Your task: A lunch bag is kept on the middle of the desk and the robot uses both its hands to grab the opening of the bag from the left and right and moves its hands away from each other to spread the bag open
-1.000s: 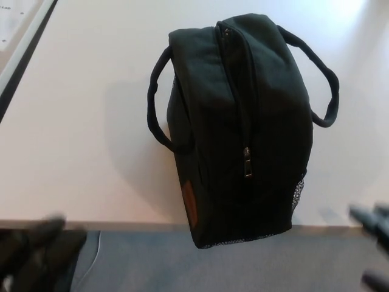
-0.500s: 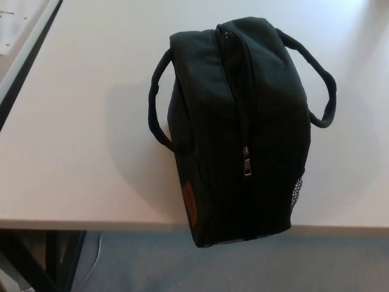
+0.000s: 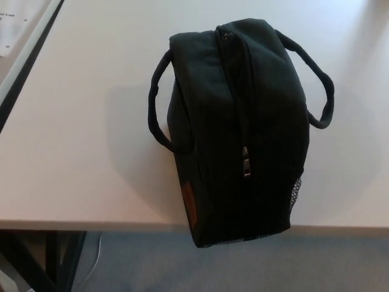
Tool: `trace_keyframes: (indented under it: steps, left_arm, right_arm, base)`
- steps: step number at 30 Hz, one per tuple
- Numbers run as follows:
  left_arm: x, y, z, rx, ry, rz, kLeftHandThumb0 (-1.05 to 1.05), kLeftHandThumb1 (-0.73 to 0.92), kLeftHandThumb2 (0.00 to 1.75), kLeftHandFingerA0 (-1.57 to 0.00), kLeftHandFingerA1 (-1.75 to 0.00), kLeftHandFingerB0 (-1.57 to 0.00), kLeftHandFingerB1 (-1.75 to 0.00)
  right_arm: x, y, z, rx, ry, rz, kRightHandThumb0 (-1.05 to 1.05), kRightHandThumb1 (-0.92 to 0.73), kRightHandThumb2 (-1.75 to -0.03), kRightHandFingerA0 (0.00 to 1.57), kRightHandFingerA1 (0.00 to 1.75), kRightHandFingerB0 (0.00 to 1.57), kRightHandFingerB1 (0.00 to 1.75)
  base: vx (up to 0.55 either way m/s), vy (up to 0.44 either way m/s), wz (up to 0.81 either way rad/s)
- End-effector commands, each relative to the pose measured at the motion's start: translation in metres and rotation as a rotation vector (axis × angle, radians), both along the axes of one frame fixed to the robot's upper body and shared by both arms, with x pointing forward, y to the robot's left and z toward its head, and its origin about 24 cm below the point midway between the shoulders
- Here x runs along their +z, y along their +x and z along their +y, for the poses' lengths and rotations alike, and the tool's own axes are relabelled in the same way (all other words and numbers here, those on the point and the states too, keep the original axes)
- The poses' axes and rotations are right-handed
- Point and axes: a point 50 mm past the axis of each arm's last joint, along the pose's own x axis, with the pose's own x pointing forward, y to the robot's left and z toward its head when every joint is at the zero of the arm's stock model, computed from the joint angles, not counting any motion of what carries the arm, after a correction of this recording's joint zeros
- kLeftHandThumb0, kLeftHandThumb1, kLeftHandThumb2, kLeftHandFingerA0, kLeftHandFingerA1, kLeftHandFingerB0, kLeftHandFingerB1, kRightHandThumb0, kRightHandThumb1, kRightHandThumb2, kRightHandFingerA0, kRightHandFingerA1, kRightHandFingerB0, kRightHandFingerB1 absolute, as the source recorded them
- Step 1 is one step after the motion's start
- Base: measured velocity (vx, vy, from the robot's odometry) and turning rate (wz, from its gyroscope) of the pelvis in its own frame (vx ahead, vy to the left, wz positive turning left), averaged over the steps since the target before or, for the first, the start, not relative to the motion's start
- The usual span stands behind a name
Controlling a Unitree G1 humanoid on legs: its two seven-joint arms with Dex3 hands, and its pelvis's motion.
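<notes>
On smooth desk (image 3: pixel 79 152), boxy fabric bag (image 3: pixel 237 121)

My lunch bag (image 3: pixel 237 131) looks like matt black woven cloth, soft and slightly rough. Its two carry loops, the left handle (image 3: pixel 155 103) and the right handle (image 3: pixel 319 85), seem the same dull fabric. The zip pull (image 3: pixel 246 165) gleams like grey metal. A brown patch (image 3: pixel 190 199) near the left edge looks like leather. On the right near corner I see open mesh (image 3: pixel 296 191). The desk (image 3: pixel 79 134) is smooth and pale, faintly satin.
</notes>
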Motion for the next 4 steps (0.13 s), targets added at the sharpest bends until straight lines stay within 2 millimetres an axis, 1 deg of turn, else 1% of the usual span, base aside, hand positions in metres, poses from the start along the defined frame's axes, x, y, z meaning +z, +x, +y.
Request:
trace_keyframes:
  steps: [1,4]
  left_arm:
    - [0.0029,0.0031,0.0098,0.08,-0.165,0.061,0.02,0.48,0.92,-0.26,-0.55,-0.04,-0.46]
    - [0.003,0.0036,0.0101,0.078,-0.167,0.059,0.02,0.48,0.92,-0.26,-0.55,-0.04,-0.46]
  right_arm:
    - [-0.0047,-0.0044,-0.0084,-0.055,0.044,0.093,-0.58,-0.66,-0.8,0.07,0.4,0.02,0.27]
    - [-0.0047,-0.0045,-0.0084,-0.056,0.055,0.097,-0.56,-0.64,-0.82,0.07,0.41,0.02,0.29]
  base:
    - [0.0,0.0,0.0]
    - [0.0,0.0,0.0]
